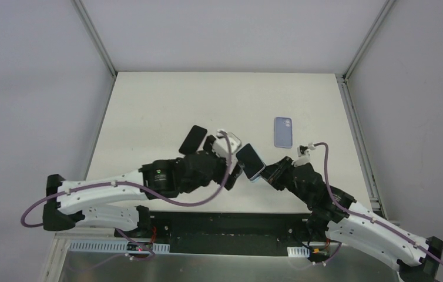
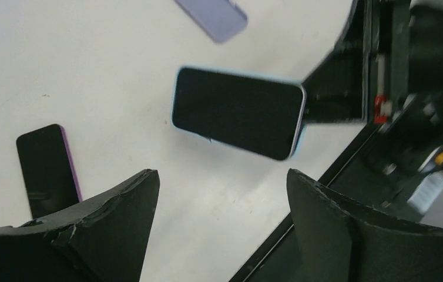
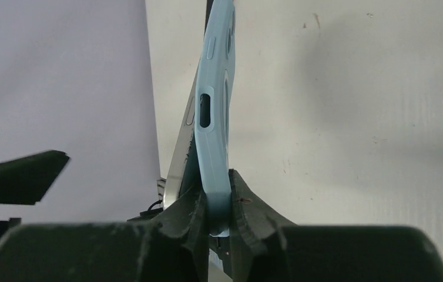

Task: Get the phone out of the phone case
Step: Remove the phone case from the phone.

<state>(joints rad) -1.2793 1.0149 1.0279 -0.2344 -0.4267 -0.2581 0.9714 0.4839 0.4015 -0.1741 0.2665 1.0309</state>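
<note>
Right gripper (image 3: 219, 202) pinches the near end of the blue case (image 3: 213, 117); the phone (image 2: 237, 111) sits in it, one edge standing proud. Left gripper (image 2: 222, 179) gapes wide just beside the case, holding nothing. Beyond the case lie a dark phone (image 1: 193, 139) and a lilac case (image 1: 283, 131).

Cased phone (image 1: 250, 161) in right hand (image 1: 262, 171)
</note>
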